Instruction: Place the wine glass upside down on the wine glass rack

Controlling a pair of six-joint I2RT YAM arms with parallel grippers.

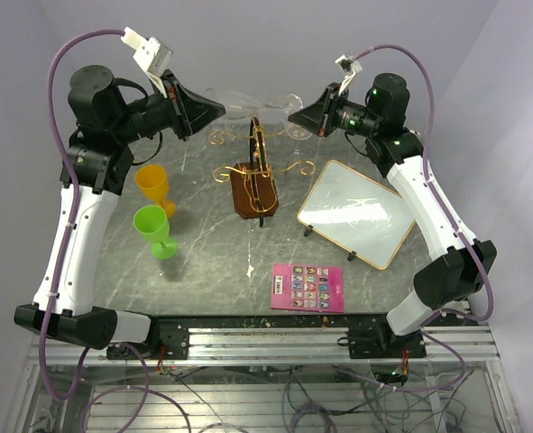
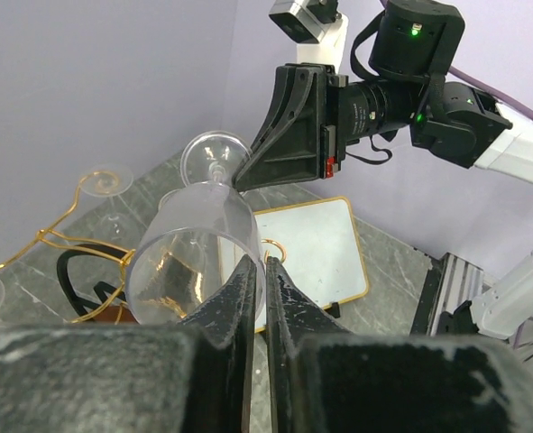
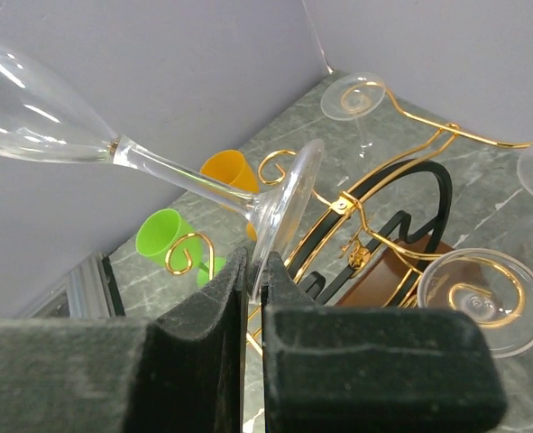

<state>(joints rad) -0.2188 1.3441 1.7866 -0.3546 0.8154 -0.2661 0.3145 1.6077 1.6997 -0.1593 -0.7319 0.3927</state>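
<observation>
A clear wine glass [image 1: 248, 101] lies on its side in the air above the wine glass rack [image 1: 257, 144], held between both arms. My left gripper [image 1: 219, 110] is shut on the rim of its bowl [image 2: 194, 253], the fingertips pinching the glass wall at my left gripper [image 2: 259, 271]. My right gripper [image 1: 295, 115] is shut on the edge of the round foot [image 3: 289, 212], seen at my right gripper [image 3: 259, 271]. The rack's gold wire [image 3: 342, 204] and brown block base [image 1: 252, 191] stand below. The rack's curled arms [image 2: 48, 236] show behind the bowl.
Other clear glasses [image 3: 473, 289] hang foot-up on the rack. An orange cup [image 1: 151, 180] and a green cup [image 1: 151, 221] stand left of it. A gold-framed whiteboard [image 1: 352, 212] lies to the right, and a pink card [image 1: 308, 287] near the front edge.
</observation>
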